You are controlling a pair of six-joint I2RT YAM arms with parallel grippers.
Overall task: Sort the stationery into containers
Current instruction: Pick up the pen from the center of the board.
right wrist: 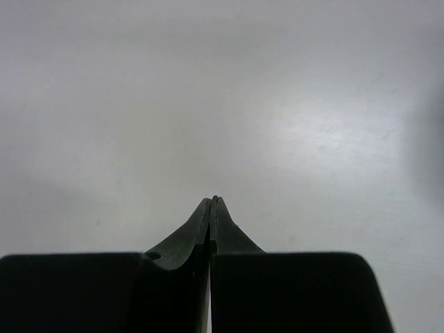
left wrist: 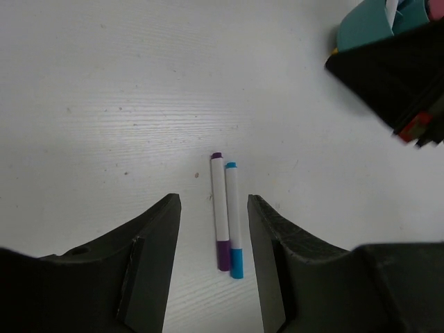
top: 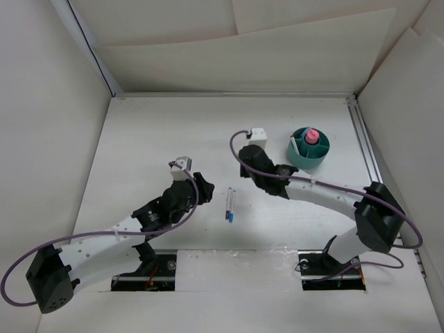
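Two thin white pens lie side by side on the white table, one purple-capped [left wrist: 220, 208] and one blue-capped [left wrist: 234, 218]; from above the pair [top: 230, 205] is at the middle. My left gripper [left wrist: 213, 201] is open, its fingers to either side of the pens' capped ends and touching neither; from above the left gripper [top: 203, 186] is just left of the pair. The round teal cup [top: 309, 149] stands at the right with a pink-capped marker [top: 313, 135] upright in it. My right gripper [right wrist: 213, 200] is shut on nothing over bare table, left of the cup.
The right arm [left wrist: 395, 76] crosses the upper right of the left wrist view, in front of the teal cup [left wrist: 368, 24]. White walls enclose the table on three sides, and a metal rail [top: 364, 146] runs along its right edge.
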